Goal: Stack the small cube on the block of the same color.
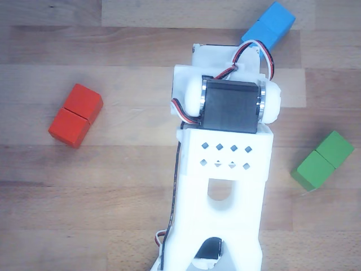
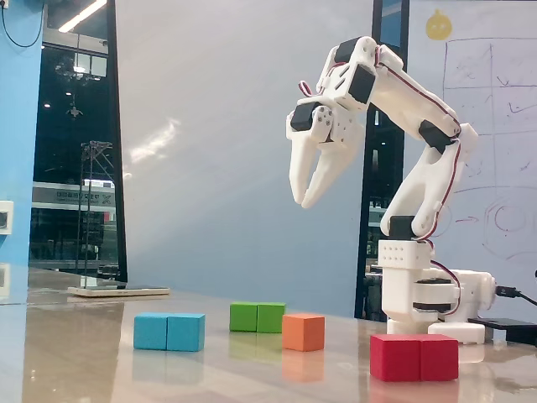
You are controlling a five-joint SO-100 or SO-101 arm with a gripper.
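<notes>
In the fixed view the small orange cube [image 2: 303, 332] sits on the table between the green and red blocks. The darker red double block [image 2: 414, 357] lies to its right, in front of the arm's base; in the other view it [image 1: 75, 115] lies at the left. My gripper [image 2: 302, 203] hangs high above the table, roughly over the orange cube, pointing down, its fingertips together and holding nothing. In the other view the arm's white body [image 1: 223, 169] hides both the gripper and the orange cube.
A blue double block [image 2: 169, 332] lies at the left and a green double block [image 2: 258, 316] behind the cube. In the other view the blue block [image 1: 269, 29] is at the top and the green block [image 1: 322, 160] at the right. A flat device [image 2: 117, 291] lies far left.
</notes>
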